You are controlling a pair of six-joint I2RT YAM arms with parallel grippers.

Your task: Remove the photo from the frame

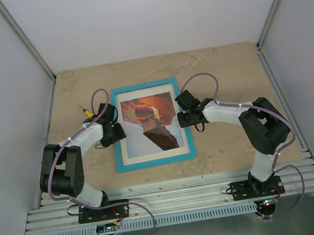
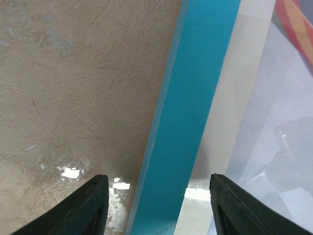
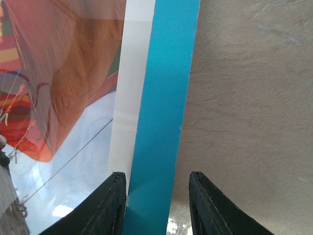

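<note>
The photo [image 1: 145, 116] still sits in the frame [image 1: 143, 86], with left fingers [image 2: 88, 213] and right fingers [image 3: 110, 210] parted astride its side rails, gripping nothing.

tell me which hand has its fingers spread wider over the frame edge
The left hand: table and white mat show between its fingers and the frame rail, while the right hand fingers sit close beside theirs.

small yellow object [image 1: 87, 111] (unidentifiable), frame [image 2: 186, 122] cropped

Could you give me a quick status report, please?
Left claw open astride frame left rail. Right claw open astride right rail. Photo inside frame, face up. Nothing blocking.
</note>
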